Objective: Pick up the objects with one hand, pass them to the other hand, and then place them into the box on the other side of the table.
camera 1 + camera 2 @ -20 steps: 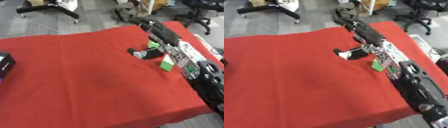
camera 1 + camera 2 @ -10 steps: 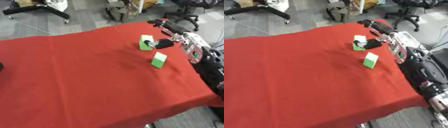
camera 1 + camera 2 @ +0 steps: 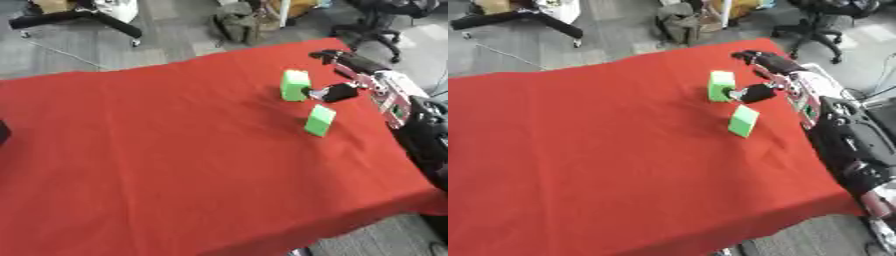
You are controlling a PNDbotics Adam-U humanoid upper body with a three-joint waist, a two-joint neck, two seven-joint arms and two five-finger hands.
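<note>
Right hand (image 3: 770, 75) reaching in from the right edge, thumb tip at the side face of the far green block (image 3: 721, 85), remaining fingers stretched past the block's far side rather than closed around it; contact between thumb and block probable but not certain from either eye view. No completed pinch visible. Left hand nowhere in view.

Two green blocks on the red tablecloth (image 3: 157, 150): the far one upright beside the thumb, the near green block (image 3: 743, 120) just toward the camera from it, tilted on the cloth, apart from the hand. Both boxy, flat-faced, sharp-edged, matte light green; likely light and rigid, easy to pinch across opposite faces. Cloth soft and slightly creased around the near block, draped over the table edges.

Judged as the opening step: first pick not yet made, nothing lifted, nothing passed. Next move likely calls for closing fingers and thumb across opposite faces of the far block, then lifting clear without knocking its neighbour. Handover to follow well to the left of that block, where the other arm must come in.

Dark object (image 3: 3, 134) at the cloth's left edge, far across from the far block, cut off by the frame; possibly the box, too little showing to tell.
</note>
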